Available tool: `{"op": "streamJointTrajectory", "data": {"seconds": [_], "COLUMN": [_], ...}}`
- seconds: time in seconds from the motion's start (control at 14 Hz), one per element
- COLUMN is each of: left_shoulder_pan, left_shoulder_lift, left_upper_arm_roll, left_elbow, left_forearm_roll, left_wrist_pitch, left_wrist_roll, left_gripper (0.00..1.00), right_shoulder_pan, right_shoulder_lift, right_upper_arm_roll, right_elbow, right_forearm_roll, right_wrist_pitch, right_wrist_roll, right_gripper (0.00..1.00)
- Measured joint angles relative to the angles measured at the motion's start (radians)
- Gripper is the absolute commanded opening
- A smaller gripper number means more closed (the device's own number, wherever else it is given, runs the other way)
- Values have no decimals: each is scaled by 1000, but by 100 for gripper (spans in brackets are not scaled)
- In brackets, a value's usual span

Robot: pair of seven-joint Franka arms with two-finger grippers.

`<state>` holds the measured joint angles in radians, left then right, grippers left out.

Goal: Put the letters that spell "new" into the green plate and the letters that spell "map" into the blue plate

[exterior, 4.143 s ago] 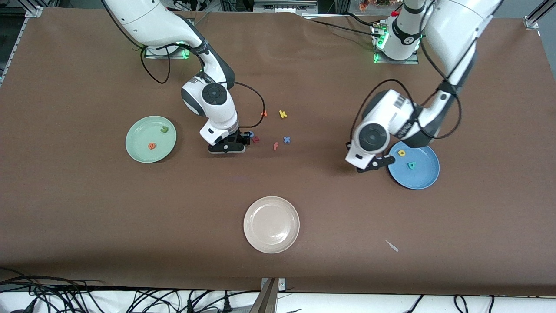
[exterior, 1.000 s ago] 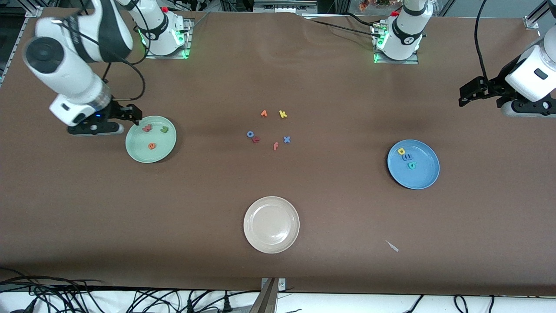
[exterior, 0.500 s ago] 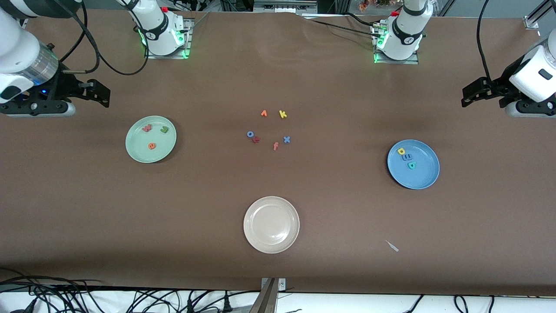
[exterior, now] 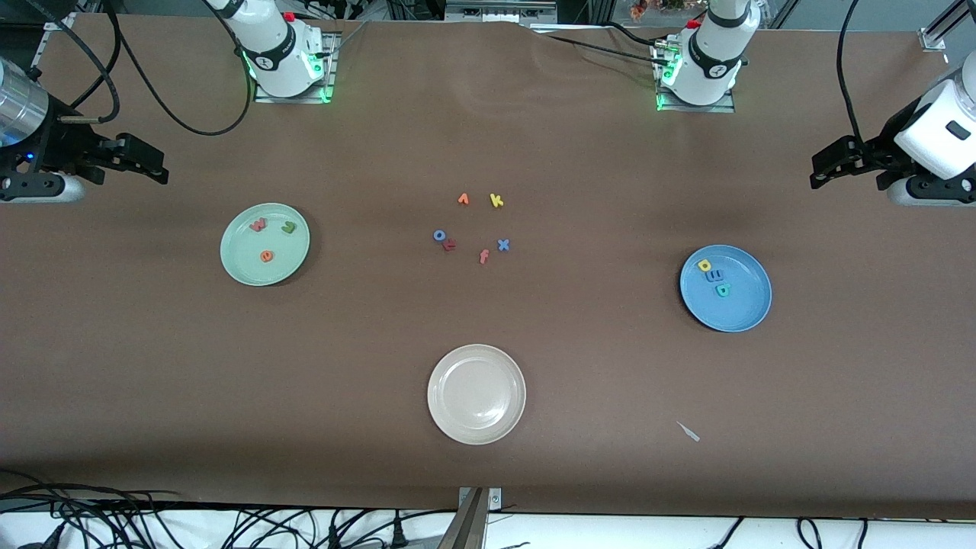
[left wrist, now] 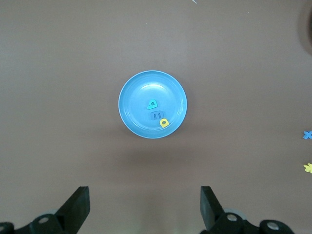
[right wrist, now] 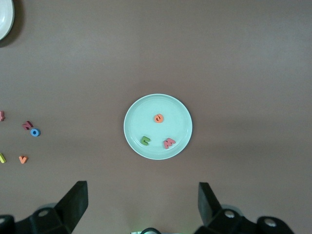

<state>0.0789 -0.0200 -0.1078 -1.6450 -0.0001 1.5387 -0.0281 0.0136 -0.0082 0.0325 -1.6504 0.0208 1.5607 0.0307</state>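
Observation:
The green plate (exterior: 238, 264) holds the pinkish-red w (exterior: 258, 224), green n (exterior: 288, 226) and orange e (exterior: 266, 256). On the blue plate (exterior: 751, 309) lie the yellow a (exterior: 704, 265), blue m (exterior: 715, 276) and teal p (exterior: 723, 289). My right gripper (exterior: 156, 166) hangs open and empty over bare table at the right arm's end. Its wrist view looks down on the green plate (right wrist: 139, 108). My left gripper (exterior: 816, 171) is open and empty over the left arm's end, with the blue plate (left wrist: 130, 95) below its camera.
Loose letters lie mid-table: orange one (exterior: 463, 199), yellow k (exterior: 496, 200), blue o (exterior: 439, 235), dark red one (exterior: 450, 245), salmon f (exterior: 483, 256), blue x (exterior: 503, 245). A cream-white plate (exterior: 476, 427) sits nearer the front camera. A small white scrap (exterior: 688, 431) lies beside it.
The right arm has drawn away from the green plate toward its end of the table and risen. The w now lies on that plate. The left arm has also risen and opened its gripper.

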Motion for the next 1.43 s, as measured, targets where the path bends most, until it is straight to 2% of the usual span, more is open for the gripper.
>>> {"op": "streamJointTrajectory", "data": {"seconds": [0.43,0.93,1.43], "left_shoulder_pan": [0,0,0], "left_shoulder_lift": [0,0,0], "left_upper_arm_roll": [0,0,0], "left_elbow": [-1,-5,-5], "left_forearm_roll": [0,0,0], "left_wrist_pitch": [2,9,16], "left_wrist_roll": [0,0,0], "left_gripper": [100,100,100], "right_shoulder_pan": [4,29,28], "right_shoulder_lift": [4,64,64], "right_upper_arm_roll": [4,6,2], "right_elbow": [53,101,110], "right_forearm_roll": [0,-13,-16], "right_wrist_pitch": [0,17,3], "right_wrist_roll": [1,1,1], "right_gripper": [100,100,100]}}
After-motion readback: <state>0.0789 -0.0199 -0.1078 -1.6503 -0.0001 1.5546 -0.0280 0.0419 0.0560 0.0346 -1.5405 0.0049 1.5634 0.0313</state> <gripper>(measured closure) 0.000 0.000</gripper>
